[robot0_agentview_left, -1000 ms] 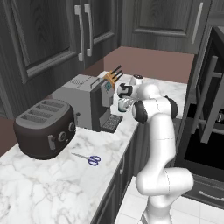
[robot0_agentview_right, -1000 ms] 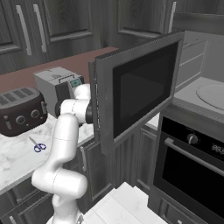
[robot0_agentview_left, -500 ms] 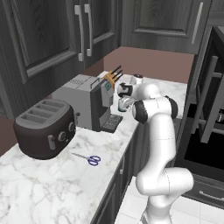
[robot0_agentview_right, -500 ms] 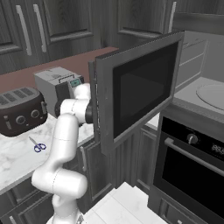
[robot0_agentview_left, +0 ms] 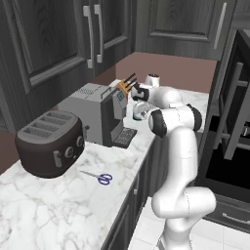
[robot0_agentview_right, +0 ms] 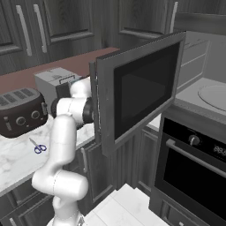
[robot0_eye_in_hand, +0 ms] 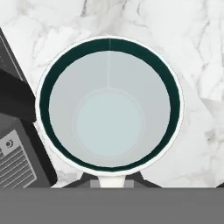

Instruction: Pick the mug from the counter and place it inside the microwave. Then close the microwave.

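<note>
The microwave (robot0_agentview_right: pixel 145 84) door stands swung open, its dark window facing the camera. Left of the door the white arm (robot0_agentview_right: pixel 66 132) reaches to the counter (robot0_agentview_right: pixel 17 154); farther left sit a toaster (robot0_agentview_right: pixel 20 110) and scissors (robot0_agentview_right: pixel 39 147)

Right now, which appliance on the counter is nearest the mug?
The grey coffee machine, right beside the mug; the dark toaster sits farther along.

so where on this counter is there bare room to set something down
Bare counter lies in front of the toaster, from the scissors to the near edge. A smaller patch lies beyond the mug, toward the far wall. It is crowded in the middle: toaster, coffee machine, knife block, mug and gripper sit close together.
</note>
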Robot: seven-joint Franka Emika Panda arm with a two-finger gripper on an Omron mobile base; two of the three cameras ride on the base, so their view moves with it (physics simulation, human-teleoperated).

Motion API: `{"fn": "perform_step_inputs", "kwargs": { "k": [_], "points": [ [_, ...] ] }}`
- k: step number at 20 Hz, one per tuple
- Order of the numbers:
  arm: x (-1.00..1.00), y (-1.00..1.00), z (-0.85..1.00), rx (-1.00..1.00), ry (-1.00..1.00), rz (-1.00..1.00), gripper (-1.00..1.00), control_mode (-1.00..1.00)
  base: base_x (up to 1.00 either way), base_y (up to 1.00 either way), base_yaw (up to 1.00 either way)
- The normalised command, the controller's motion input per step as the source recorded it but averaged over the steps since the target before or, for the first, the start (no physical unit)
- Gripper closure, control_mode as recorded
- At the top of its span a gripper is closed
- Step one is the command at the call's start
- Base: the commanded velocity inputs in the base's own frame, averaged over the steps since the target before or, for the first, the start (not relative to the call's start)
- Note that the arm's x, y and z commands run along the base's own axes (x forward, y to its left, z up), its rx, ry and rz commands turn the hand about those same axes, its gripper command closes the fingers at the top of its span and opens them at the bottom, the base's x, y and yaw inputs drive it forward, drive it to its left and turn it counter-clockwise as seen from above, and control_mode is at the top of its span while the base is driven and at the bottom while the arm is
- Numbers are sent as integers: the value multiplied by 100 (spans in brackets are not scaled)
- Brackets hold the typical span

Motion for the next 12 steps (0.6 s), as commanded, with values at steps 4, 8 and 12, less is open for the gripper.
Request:
{"fn": "perform_step_inputs", "kwargs": {
  "k": [4,8,12],
  "points": [
    [-63,15,21,0,0,-15,100,-100,0,0,0],
    [-87,22,27,-3,-5,-15,100,-100,0,0,0],
    [-80,23,38,-5,-2,-14,100,-100,0,0,0]
  ]
}}
